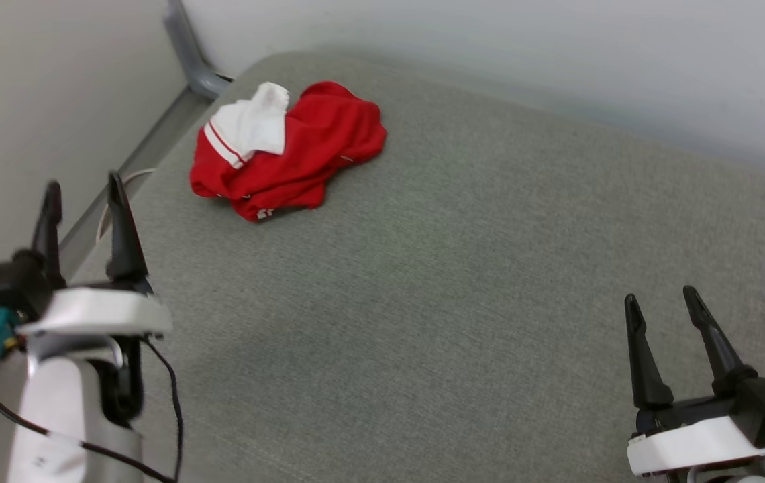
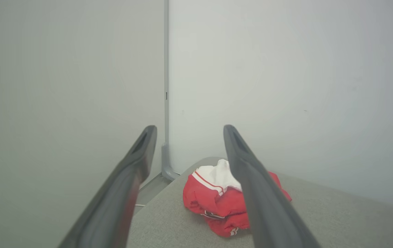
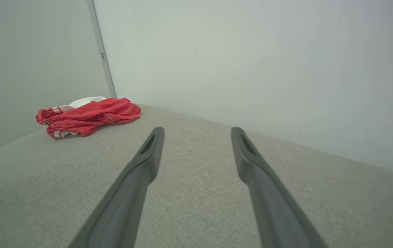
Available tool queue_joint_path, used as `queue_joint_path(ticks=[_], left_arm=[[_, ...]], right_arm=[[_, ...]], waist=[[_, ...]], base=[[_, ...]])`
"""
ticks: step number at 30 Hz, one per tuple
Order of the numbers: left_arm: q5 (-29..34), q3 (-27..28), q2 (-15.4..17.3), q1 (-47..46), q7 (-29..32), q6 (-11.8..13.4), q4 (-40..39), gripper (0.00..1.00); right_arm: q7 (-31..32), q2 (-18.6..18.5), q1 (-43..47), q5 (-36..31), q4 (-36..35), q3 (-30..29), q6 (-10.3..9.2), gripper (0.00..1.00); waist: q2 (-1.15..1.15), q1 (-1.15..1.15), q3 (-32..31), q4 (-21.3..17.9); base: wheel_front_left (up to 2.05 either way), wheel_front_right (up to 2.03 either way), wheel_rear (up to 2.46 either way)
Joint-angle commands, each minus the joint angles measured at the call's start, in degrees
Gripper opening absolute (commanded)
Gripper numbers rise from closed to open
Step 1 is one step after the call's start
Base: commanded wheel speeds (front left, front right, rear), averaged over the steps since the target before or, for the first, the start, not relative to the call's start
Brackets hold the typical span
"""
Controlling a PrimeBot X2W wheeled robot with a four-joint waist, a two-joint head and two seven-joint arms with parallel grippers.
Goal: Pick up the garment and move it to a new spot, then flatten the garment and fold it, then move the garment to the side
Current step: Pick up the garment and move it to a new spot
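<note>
Garment (image 1: 288, 151) sits crumpled in a heap on the grey pad (image 1: 463, 282), at the far left corner, close to where the two walls meet. Mostly red fabric, with a white sleeve with red striped trim folded over the top on the left side. A bit of striped trim pokes out at the near edge of the heap. Print not readable from here. Left gripper (image 1: 84, 183) hovers at the pad's left edge, jaws spread wide, nothing between them, well short of the garment. In the left wrist view the garment (image 2: 213, 203) lies ahead past the fingers, partly hidden behind the right-hand one. Right gripper (image 1: 659, 295) is at the lower right over bare pad, jaws also spread wide and empty, well apart from the garment. From the right wrist view the garment (image 3: 89, 115) is far off to the upper left, lying low and rumpled against the wall corner. Grey corner post (image 1: 188, 47) runs up just behind the heap. A white cable (image 1: 129, 178) loops in the gap between pad and left wall, near the left gripper's fingertips.
</note>
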Motion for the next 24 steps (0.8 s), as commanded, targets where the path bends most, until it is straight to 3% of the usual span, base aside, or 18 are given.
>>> queue_joint_path(ticks=[1, 10, 16, 20, 24], left_arm=[[0.42, 0.69, 1.01, -3.11, -0.16, -0.81, 0.6, 1.0], [-0.78, 3.31, 6.66, -18.2, -0.16, -2.98, 5.54, 1.0], [-4.09, 1.42, 11.26, -26.62, 0.71, -3.59, 12.83, 1.0], [-10.05, -2.8, 14.81, -31.89, 5.84, -3.63, 17.34, 1.0], [-17.7, -7.99, 19.25, -35.34, 14.79, -3.61, 20.94, 1.0]], right_arm=[[-0.14, 0.08, -1.11, -0.88, -0.61, -0.27, -0.04, 1.0], [-0.14, 0.08, -5.48, -4.35, -3.75, -0.6, -0.04, 1.0], [-0.14, 0.08, -7.59, -6.45, -6.55, -1.15, -0.04, 1.0], [-0.14, 0.08, -8.53, -7.3, -8.49, -1.98, -0.04, 1.0], [-0.14, 0.08, -9.14, -7.71, -10.22, -2.43, -0.04, 1.0]], waist=[[0.0, 0.0, 2.87, -2.06], [0.0, 0.0, 11.93, -6.59], [0.0, 0.0, 16.98, -9.03], [0.0, 0.0, 19.57, -10.3], [0.0, 0.0, 21.81, -11.18]], base=[[0.0, 0.0, 0.0], [0.0, 0.0, 0.0], [0.0, 0.0, 0.0], [0.0, 0.0, 0.0], [0.0, 0.0, 0.0]])
